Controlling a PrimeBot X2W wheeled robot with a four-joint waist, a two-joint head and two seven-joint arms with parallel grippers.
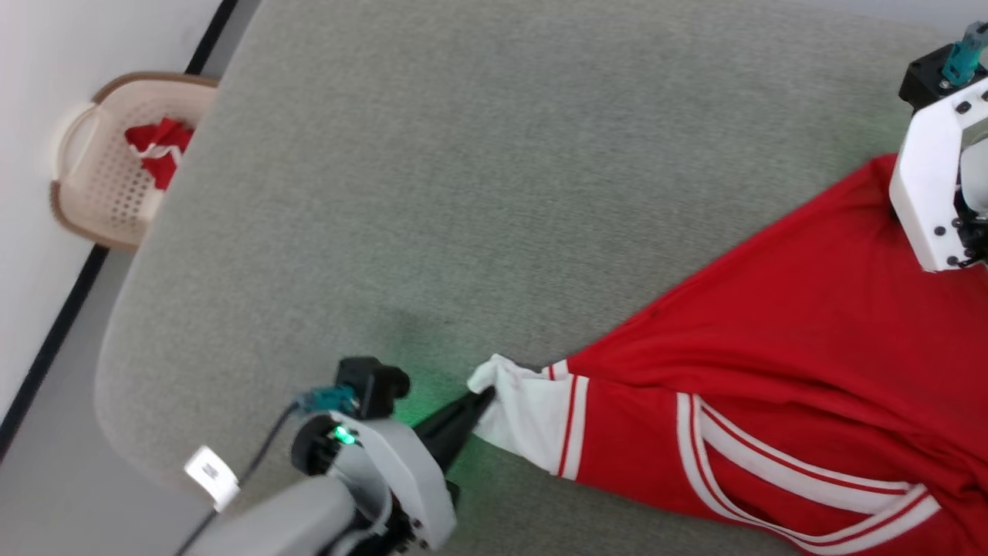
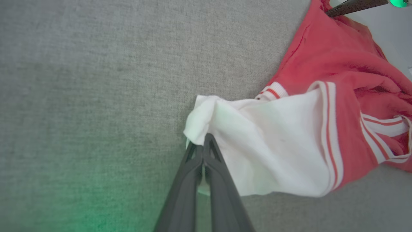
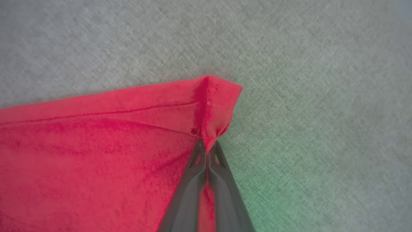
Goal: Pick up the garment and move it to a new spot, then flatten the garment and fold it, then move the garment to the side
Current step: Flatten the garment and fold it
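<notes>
Left pincer [image 1: 480,398]: we log both long dark fingers pressed together, nipping the white cuff end of a sleeve; the cloth bunches at the tips in left wrist view.
Right pincer [image 3: 209,146]: fingers likewise closed, gripping a red hem corner pulled up to a peak.
Garment [image 1: 772,347]: bright red jersey-style shirt w/ white sleeve panels & thin red-and-white stripe trim. We find it stretched across the right part of the worktop, btwn the two pincers.
Worktop [image 1: 463,154]: grey woven-fabric top w/ rounded corners; green glow on it nr each pincer.
Basket [image 1: 85,193]: beige perforated plastic, beside the worktop's left edge & partly hidden by it, holding a red cloth [image 1: 158,143] w/ white trim.
</notes>
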